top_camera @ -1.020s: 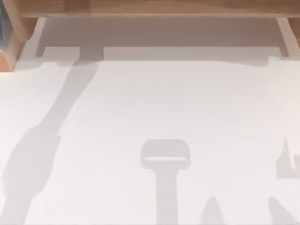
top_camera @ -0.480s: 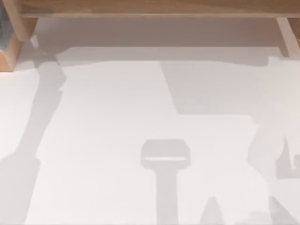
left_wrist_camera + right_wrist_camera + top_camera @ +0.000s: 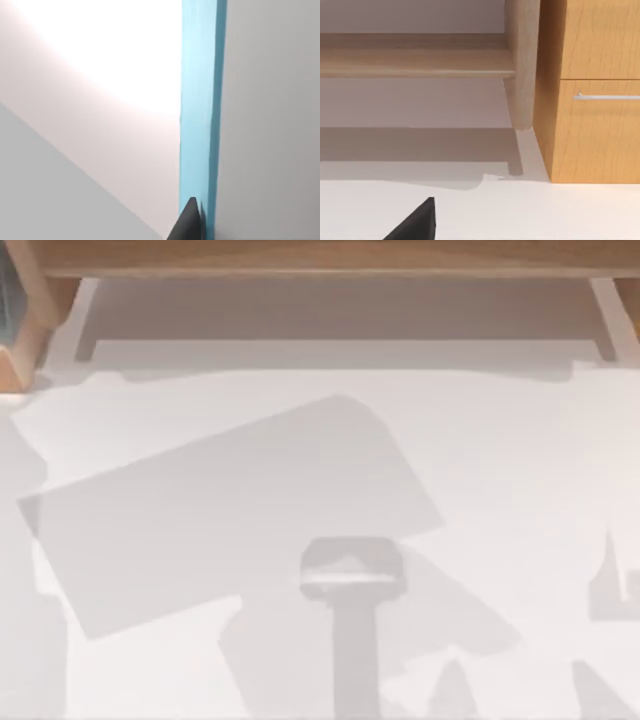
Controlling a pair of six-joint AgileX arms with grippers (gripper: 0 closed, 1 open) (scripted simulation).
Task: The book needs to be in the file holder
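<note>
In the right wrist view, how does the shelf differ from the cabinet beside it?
The shelf is pale and runs level, raised off the table on a post; the cabinet is darker orange and stands on the table. The cabinet carries a silver handle; the shelf is plain. Both are wood.

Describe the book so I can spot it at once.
In the left wrist view, pale surfaces form the backdrop. A narrow straight band crosses them: the book, seen edge-on. It is light blue; nothing else there is.
</note>
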